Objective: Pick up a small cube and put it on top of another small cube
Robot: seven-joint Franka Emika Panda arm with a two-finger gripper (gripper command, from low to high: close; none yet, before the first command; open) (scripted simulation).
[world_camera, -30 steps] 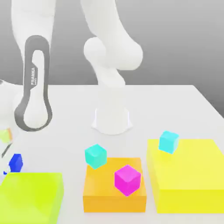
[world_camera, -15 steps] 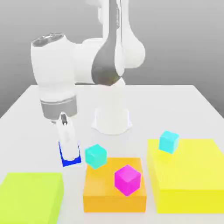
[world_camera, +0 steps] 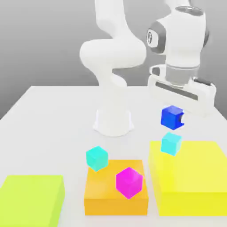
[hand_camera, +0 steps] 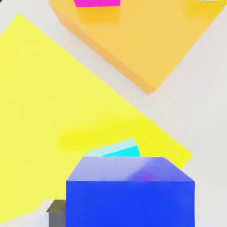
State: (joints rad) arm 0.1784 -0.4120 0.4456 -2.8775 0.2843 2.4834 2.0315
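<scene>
My gripper point(world_camera: 173, 113) is shut on the small cube point(world_camera: 171, 118), a glossy royal-blue one, and holds it in the air on the exterior view's right. Just below it, with a small gap, the other small cube point(world_camera: 170, 143), light cyan, rests on the back-left corner of the flat yellow block point(world_camera: 195, 177). In the hand view the blue cube point(hand_camera: 130, 193) looms close. The cyan cube point(hand_camera: 116, 150) peeks out from behind it on the yellow block point(hand_camera: 53, 115).
A greener turquoise cube point(world_camera: 97, 158) sits at the back-left corner of the orange block point(world_camera: 106, 197), and a magenta cube point(world_camera: 129, 182) lies on that block. A lime block point(world_camera: 31, 199) lies at the front left. The arm's white base point(world_camera: 113, 120) stands mid-table.
The arm has swung from the exterior view's left to its right, lifting the blue cube from table height to a spot over the light cyan cube.
</scene>
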